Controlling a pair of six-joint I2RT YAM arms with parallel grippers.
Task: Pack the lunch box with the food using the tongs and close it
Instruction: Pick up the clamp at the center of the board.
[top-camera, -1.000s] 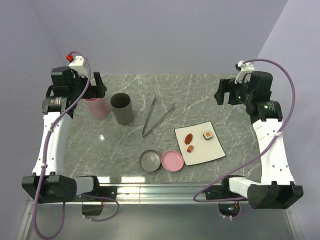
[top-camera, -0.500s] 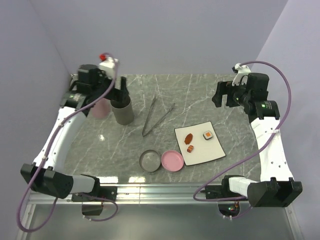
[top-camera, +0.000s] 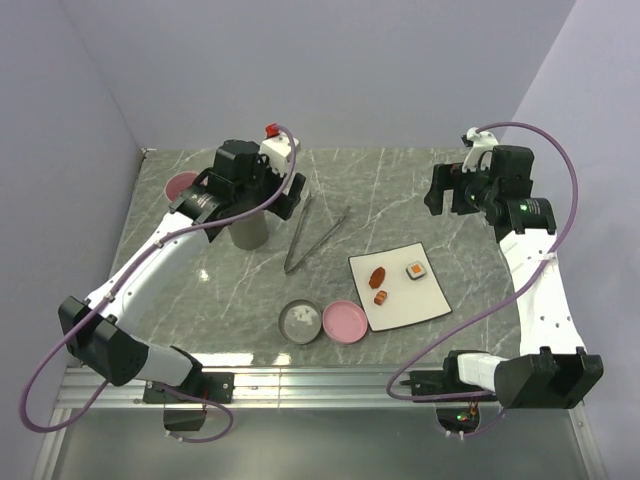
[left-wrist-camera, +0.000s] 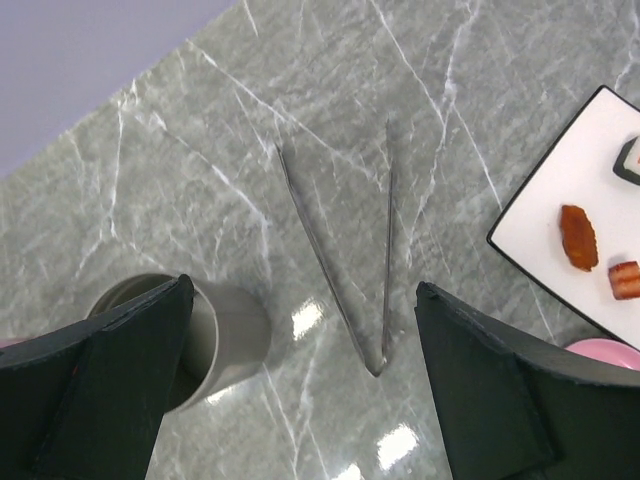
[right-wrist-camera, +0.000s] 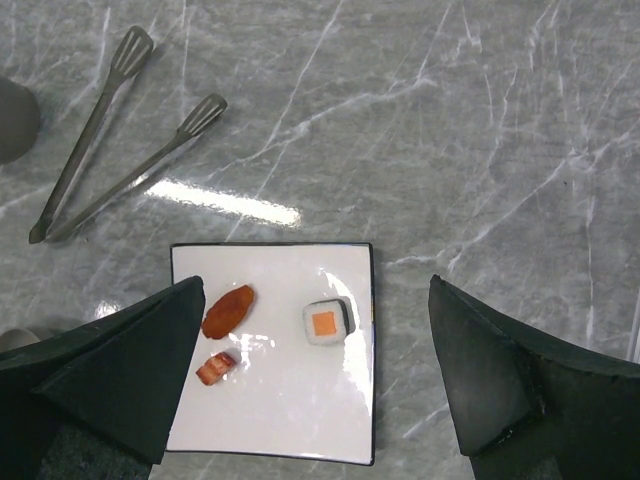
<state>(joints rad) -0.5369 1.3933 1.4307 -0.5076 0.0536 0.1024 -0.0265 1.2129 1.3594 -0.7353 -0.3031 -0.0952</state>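
Observation:
The silver tongs (top-camera: 312, 235) (left-wrist-camera: 324, 255) (right-wrist-camera: 85, 140) lie on the marble, joined end toward me. On a white square plate (top-camera: 410, 305) (right-wrist-camera: 290, 400) (left-wrist-camera: 560, 200) sits the food: a reddish-brown oval (top-camera: 377, 275) (right-wrist-camera: 228, 310), an orange-brown lump (top-camera: 380, 297) (right-wrist-camera: 216, 367) and a dark-rimmed white square (top-camera: 414, 271) (right-wrist-camera: 326, 322). The lunch box looks taken apart. A grey cylinder (top-camera: 245, 228) (left-wrist-camera: 225, 330) and a pink cylinder (top-camera: 180, 185) stand at the back left. My left gripper (top-camera: 252, 196) (left-wrist-camera: 302, 288) hangs open above the grey cylinder and the tongs. My right gripper (top-camera: 452, 195) (right-wrist-camera: 316, 285) hovers open above the plate.
A shallow grey round tin (top-camera: 300, 322) and a pink round lid (top-camera: 343, 322) (left-wrist-camera: 600, 350) lie side by side near the front edge, left of the plate. Walls close in the table at the back and on both sides.
My left arm has swung right from the back left corner, past the pink cylinder, to above the grey cylinder and the tongs. The right arm has barely shifted. Both grippers stay open.

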